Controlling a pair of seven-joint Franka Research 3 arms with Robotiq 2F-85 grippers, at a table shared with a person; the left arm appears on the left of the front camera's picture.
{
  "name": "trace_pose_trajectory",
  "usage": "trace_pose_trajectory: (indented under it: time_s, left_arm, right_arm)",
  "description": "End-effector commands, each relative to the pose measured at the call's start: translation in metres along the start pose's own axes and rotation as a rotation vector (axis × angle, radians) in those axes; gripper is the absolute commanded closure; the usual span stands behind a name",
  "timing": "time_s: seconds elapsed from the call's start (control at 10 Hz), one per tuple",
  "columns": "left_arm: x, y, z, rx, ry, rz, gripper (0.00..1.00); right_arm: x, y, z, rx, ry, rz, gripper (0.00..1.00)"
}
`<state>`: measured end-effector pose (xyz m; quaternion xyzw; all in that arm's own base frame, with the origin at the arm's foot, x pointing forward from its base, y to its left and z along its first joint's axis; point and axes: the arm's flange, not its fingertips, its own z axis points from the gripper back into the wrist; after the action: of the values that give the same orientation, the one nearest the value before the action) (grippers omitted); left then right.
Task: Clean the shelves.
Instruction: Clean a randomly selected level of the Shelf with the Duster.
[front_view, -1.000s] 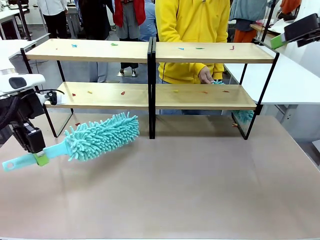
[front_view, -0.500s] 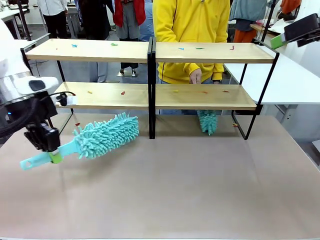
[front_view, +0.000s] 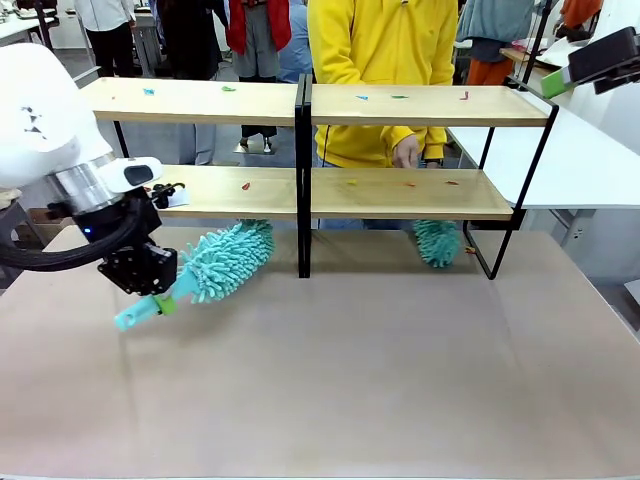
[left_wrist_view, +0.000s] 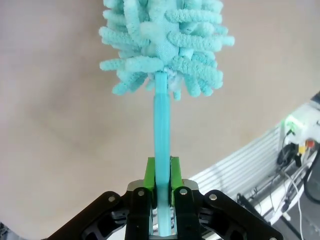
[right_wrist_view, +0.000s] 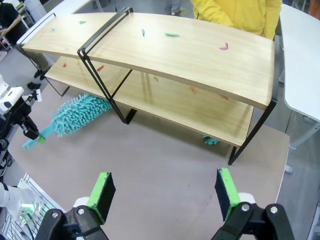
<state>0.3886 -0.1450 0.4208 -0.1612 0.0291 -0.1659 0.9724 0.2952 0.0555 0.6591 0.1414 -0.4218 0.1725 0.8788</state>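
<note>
Item: shelves (front_view: 200, 101), two tiers of light wood on a black frame, standing across the far half of the grey-brown table (front_view: 350, 380). Small coloured scraps (front_view: 246, 185) lie scattered on both boards. Teal fluffy duster (front_view: 225, 262): its tip is under the front edge of the lower board in the bay on my left, near the centre post. My left hand (front_view: 160, 302) is clamped on its handle, green pads on either side. My right hand (right_wrist_view: 163, 192) hovers high off the right end, fingers spread and holding nothing. Behind the shelves, a person in yellow (front_view: 385, 60) has a hand (front_view: 408, 150) at the lower board. A second teal duster (front_view: 437, 242) shows beneath that board.
</note>
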Motion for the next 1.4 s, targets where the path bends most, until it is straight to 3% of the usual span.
trace_pose_trajectory:
  time_s: [0.0,0.3,0.9,1.0,1.3]
  left_arm:
    - [0.014,-0.012,-0.008,0.023,-0.029,0.067,0.87]
    - [0.029,-0.021,-0.017,0.017,-0.135,0.146,0.87]
    - [0.044,-0.024,-0.032,0.106,-0.086,0.227,0.87]
    - [0.044,-0.021,-0.034,0.109,-0.048,0.250,0.87]
    - [0.028,-0.002,-0.035,0.130,-0.063,0.310,0.87]
  right_arm:
    - [0.000,-0.001,0.000,0.004,-0.002,-0.004,0.00]
    - [0.000,-0.001,0.000,0.004,-0.002,-0.004,0.00]
    - [0.000,-0.001,0.000,0.004,-0.002,-0.004,0.00]
    - [0.000,-0.001,0.000,0.004,-0.002,-0.004,0.00]
    - [0.000,-0.001,0.000,0.004,-0.002,-0.004,0.00]
